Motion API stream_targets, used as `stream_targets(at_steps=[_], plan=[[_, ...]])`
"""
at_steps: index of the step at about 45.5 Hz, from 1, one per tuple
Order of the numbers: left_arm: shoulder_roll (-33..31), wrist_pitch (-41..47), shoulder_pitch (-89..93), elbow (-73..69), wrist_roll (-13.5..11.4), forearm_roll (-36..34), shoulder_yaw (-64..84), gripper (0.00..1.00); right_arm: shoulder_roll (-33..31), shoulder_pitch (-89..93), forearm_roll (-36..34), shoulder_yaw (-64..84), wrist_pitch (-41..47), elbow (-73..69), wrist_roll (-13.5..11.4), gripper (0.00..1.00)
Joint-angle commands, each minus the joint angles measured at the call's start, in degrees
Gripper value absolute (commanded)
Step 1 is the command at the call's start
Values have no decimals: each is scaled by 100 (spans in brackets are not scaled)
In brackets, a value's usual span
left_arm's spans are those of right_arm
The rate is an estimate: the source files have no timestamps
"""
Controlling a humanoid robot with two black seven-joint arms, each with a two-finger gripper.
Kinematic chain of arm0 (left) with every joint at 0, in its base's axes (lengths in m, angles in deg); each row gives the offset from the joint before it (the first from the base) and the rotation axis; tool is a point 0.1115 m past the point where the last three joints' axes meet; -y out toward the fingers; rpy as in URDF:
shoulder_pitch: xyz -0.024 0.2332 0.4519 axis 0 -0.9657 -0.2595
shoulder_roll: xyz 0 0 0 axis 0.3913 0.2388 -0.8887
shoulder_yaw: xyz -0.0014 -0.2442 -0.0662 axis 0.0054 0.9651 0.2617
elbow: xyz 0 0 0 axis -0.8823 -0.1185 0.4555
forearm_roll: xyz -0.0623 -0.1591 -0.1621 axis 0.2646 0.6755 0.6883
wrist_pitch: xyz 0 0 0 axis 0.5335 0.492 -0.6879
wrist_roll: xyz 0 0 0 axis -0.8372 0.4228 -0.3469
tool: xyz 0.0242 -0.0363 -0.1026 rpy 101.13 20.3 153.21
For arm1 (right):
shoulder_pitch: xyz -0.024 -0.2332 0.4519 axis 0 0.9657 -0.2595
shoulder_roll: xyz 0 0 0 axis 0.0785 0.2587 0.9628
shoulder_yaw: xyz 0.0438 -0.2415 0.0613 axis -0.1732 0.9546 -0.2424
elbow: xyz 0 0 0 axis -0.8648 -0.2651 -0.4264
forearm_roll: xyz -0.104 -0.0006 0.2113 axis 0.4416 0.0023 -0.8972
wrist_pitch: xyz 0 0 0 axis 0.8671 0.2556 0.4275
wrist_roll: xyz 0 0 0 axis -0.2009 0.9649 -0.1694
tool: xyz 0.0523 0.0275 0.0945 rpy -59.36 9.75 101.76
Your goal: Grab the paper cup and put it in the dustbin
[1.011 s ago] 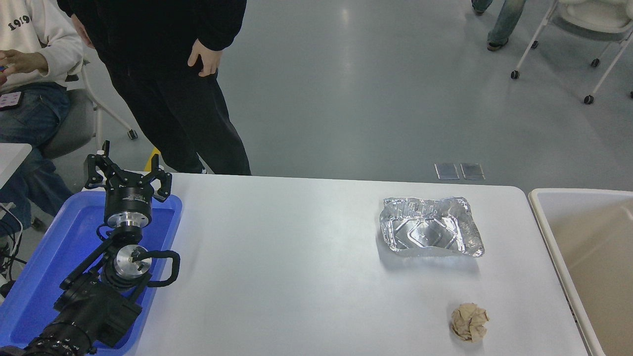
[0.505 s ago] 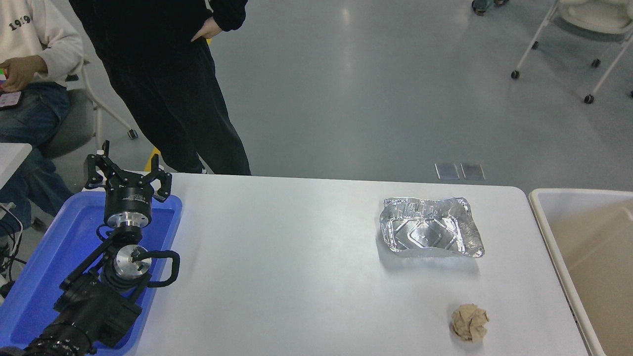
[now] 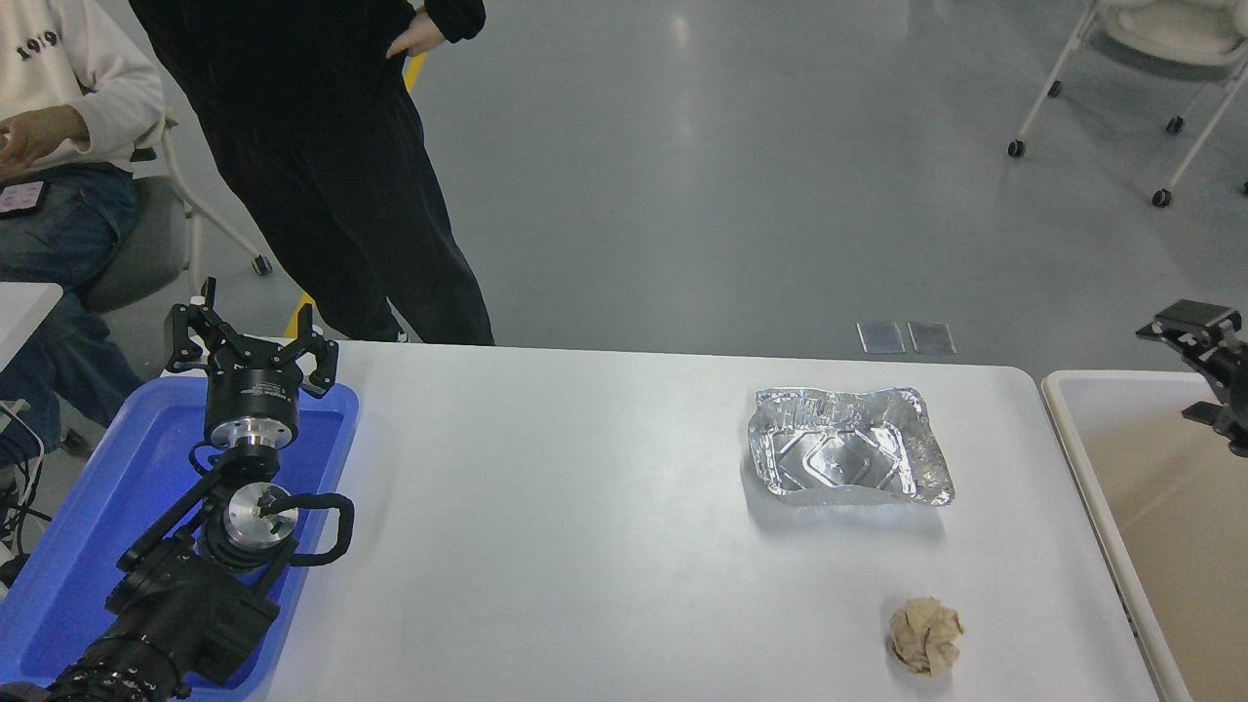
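At the far left, a seated person in a white sweatshirt [image 3: 68, 73] and jeans is sitting beside the worktop [image 3: 585, 526], with one hand [image 3: 34, 136] resting above the lap. Next to them, a person in black clothes [image 3: 322, 146] is standing at the worktop's far edge, a hand [image 3: 414, 39] resting at the hip.

A blue tray [image 3: 97, 526] is lying on the worktop's left end. The left arm is reaching in from the lower left corner and hanging over that tray, and the left pincer [image 3: 249, 336] is pointing away from the camera over the tray's far rim with its fingers spread wide, holding nothing.

Further right, past a bare stretch of white surface, a foil tray [image 3: 848, 448] is sitting on the worktop, crinkled and open side up. Nearer the camera and slightly to its right, a brown paper ball [image 3: 926, 636] is lying well apart from the tray.

At the right edge, the bin [image 3: 1082, 468] is standing just beside the worktop's end, its pale rim running along it. The right pincer [image 3: 1209, 375] is showing at the picture's right edge above the bin's far part; only part of it is in view, and it cannot be told whether its fingers are spread or pressed together. The cup is not showing anywhere in view.
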Motion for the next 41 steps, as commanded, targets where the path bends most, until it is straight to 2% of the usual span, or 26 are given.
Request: stream_targets(at_steps=[1,6,14,20,25,31,41], plan=[[-4,1,0,0,0,0,-3,99,-214,-1537,592,1578,49,-716,8,100],[4,1,0,0,0,0,-3,99,-100,-2417,636,2387,58,-751,8,100],[4,1,9,0,0,0,-3,99,418,-3594,627,3406,172,-900,8,100],[4,1,0,0,0,0,-3,99,1059,-4903,601,4697,225,-1225,43,100],[4,1,0,0,0,0,-3,99,1736,-5748,548,5560,225,-1471,166,100],[4,1,0,0,0,0,-3,99,2194,-5986,548,5798,330,-1533,254,100],[4,1,0,0,0,0,-3,99,2765,-6531,294,5790,1147,-1823,263,100]])
